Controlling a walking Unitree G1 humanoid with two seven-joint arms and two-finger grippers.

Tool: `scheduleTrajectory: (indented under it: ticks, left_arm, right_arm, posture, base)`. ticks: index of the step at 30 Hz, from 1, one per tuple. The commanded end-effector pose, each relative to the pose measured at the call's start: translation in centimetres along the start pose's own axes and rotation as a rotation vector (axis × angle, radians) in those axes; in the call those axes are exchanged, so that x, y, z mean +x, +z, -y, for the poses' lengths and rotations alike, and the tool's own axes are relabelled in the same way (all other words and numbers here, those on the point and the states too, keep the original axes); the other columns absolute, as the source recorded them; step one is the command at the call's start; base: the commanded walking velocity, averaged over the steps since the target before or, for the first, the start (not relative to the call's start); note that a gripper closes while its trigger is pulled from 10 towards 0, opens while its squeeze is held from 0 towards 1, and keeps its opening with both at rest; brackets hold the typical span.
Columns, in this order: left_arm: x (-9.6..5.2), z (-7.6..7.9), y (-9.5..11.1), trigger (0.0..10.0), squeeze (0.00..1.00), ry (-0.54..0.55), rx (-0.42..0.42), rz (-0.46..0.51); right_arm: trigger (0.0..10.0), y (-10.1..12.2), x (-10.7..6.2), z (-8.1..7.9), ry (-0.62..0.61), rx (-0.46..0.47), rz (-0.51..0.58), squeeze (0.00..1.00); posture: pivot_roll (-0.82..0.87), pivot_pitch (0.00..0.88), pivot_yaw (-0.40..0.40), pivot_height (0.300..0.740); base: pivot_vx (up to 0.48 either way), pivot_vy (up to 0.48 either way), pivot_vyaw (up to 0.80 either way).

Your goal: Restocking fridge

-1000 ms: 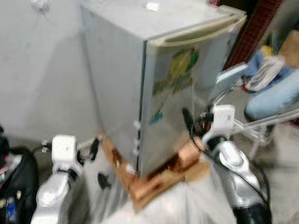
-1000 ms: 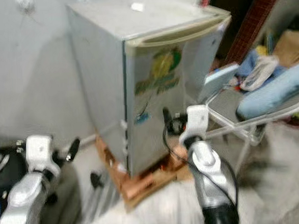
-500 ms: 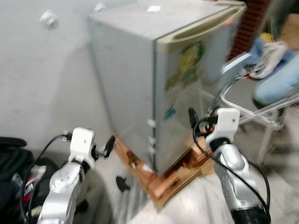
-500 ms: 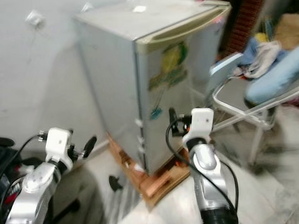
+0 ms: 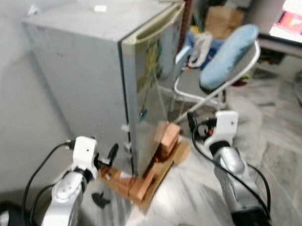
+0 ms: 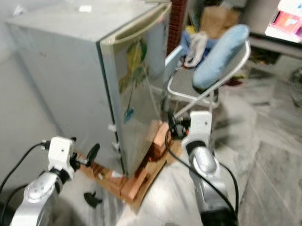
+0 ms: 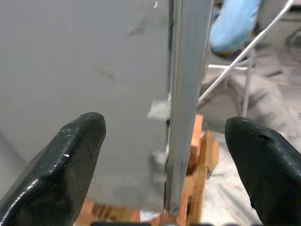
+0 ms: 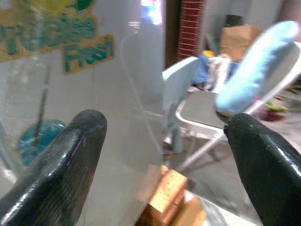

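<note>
Left eye view has the closed grey fridge [image 5: 105, 70] standing on wooden blocks [image 5: 148, 177] ahead, between both arms, a folding chair [image 5: 214, 86] beside it. Left wrist view adds the door's edge seam between the left gripper [image 7: 164, 155] fingers, spread wide. Right wrist view shows the door's coloured sticker [image 8: 61, 42]; the right gripper [image 8: 164, 155] is also spread, holding nothing.

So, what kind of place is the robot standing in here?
Probably a storage corner or utility room of a home, not a fitted kitchen. A small silver fridge stands raised on bricks on a tiled floor, beside a folding metal chair with a blue cushion and loose clutter behind.
</note>
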State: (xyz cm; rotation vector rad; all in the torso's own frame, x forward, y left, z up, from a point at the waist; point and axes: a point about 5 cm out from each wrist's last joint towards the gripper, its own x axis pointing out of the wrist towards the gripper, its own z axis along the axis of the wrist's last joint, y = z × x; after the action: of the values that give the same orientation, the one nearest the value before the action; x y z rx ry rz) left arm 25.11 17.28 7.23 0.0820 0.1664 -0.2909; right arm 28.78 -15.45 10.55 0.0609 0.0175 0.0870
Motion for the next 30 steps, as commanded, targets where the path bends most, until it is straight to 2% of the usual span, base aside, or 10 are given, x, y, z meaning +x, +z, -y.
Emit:
scheduleTrajectory:
  ticks: [1, 5, 8, 12, 23, 30]
  left_arm:
    - [0.0, 0.4, 0.4, 10.0, 0.0, 0.008, 0.008, 0.019]
    - [0.0, 0.2, 0.6, 10.0, 0.0, 0.006, 0.003, 0.034]
    - [0.1, 0.4, 0.9, 10.0, 0.0, -0.039, -0.013, 0.052]
    - [0.2, 0.3, 1.3, 10.0, 0.0, -0.041, -0.007, 0.067]
    - [0.2, 0.9, 1.4, 10.0, 0.0, -0.057, -0.011, 0.069]
    - [-0.1, 0.6, 0.8, 10.0, 0.0, -0.015, -0.014, 0.049]
  right_arm:
    - [10.0, 0.0, 0.0, 0.4, -0.007, -0.005, -0.012, 0.0]
    - [10.0, 0.2, 0.2, 0.3, -0.005, -0.001, -0.008, 0.0]
    - [10.0, 0.1, 0.1, 0.2, -0.002, 0.004, -0.017, 0.0]
    - [10.0, 0.0, 0.0, 0.1, 0.0, 0.004, -0.016, 0.0]
    - [10.0, -0.4, -0.4, 0.3, -0.009, 0.006, -0.035, 0.0]
    - [10.0, -0.3, -0.4, 0.1, 0.002, -0.001, -0.033, 0.0]
  posture:
    - [0.06, 0.006, -0.049, 0.74]
    - [0.06, 0.016, -0.057, 0.74]
    - [0.06, 0.018, -0.055, 0.74]
    - [0.06, 0.022, -0.05, 0.74]
    - [0.06, 0.034, -0.052, 0.74]
    - [0.06, 0.034, -0.062, 0.74]
  base:
    - [0.0, 0.0, 0.0]
    - [0.0, 0.0, 0.0]
    - [0.0, 0.0, -0.72]
    - [0.0, 0.0, -0.8]
    - [0.366, 0.0, -0.63]
    - [0.0, 0.0, -0.47]
